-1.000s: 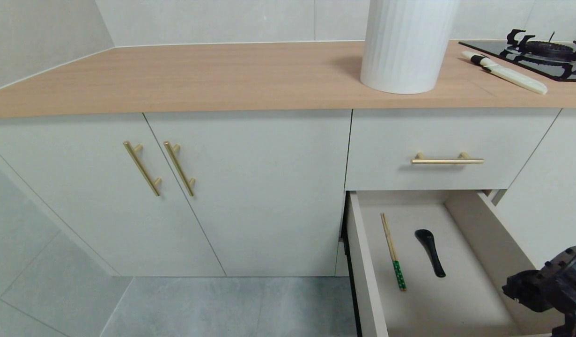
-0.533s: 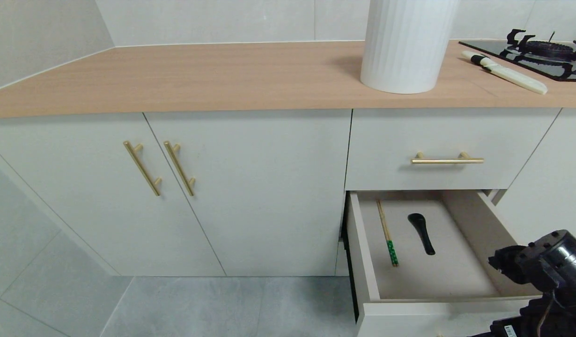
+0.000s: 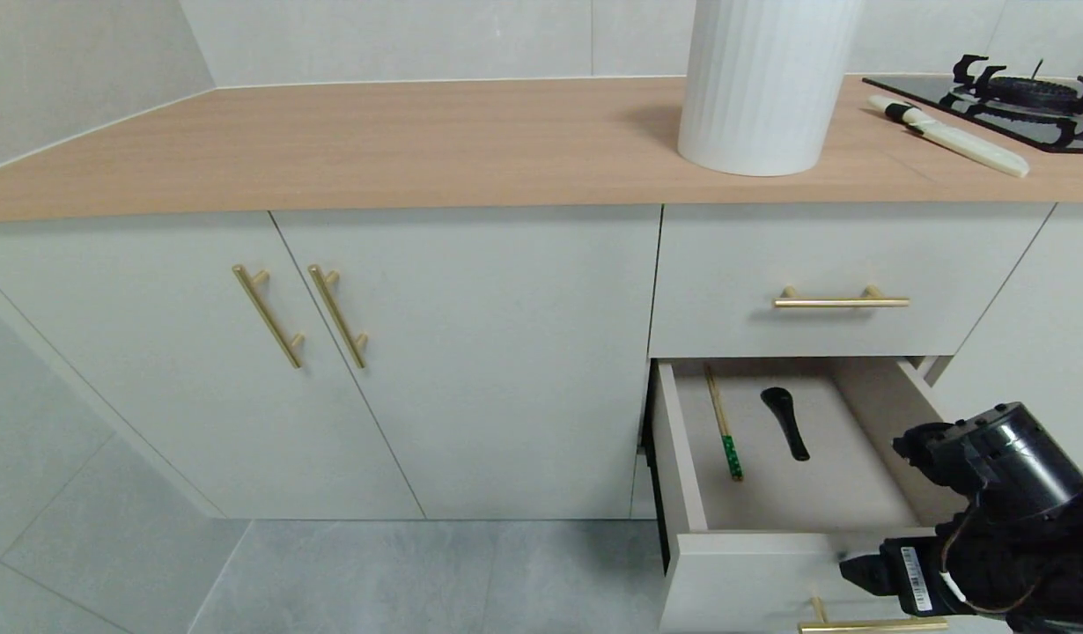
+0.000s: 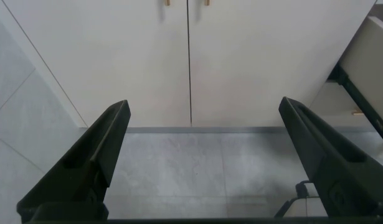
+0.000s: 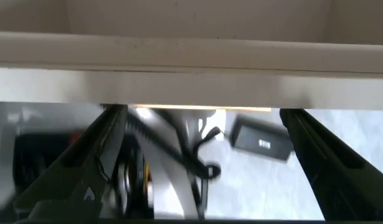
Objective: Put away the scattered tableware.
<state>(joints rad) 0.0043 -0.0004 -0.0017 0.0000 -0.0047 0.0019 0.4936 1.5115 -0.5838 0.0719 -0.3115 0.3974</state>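
Observation:
The lower drawer (image 3: 678, 458) stands partly open under the countertop. Inside it lie a pair of chopsticks with green ends (image 3: 723, 423) and a black spoon (image 3: 786, 421), side by side. My right arm (image 3: 990, 467) is at the drawer's front right corner, against the front panel (image 3: 744, 581) near its gold handle (image 3: 872, 625). In the right wrist view my right gripper (image 5: 200, 113) is open, with the panel's top edge (image 5: 191, 68) just beyond the fingertips. My left gripper (image 4: 203, 107) is open and holds nothing, low before the cabinet doors (image 4: 191, 56).
On the countertop stand a tall white ribbed cylinder (image 3: 762, 84), a white knife with a black band (image 3: 946, 136) and a black stove (image 3: 1026, 92). The upper drawer (image 3: 841, 302) is closed. Two closed doors with gold handles (image 3: 330, 317) are to the left, above grey floor tiles (image 3: 374, 572).
The lower drawer has slid inward, bringing its front panel and handle into the head view. My right arm has moved forward with it.

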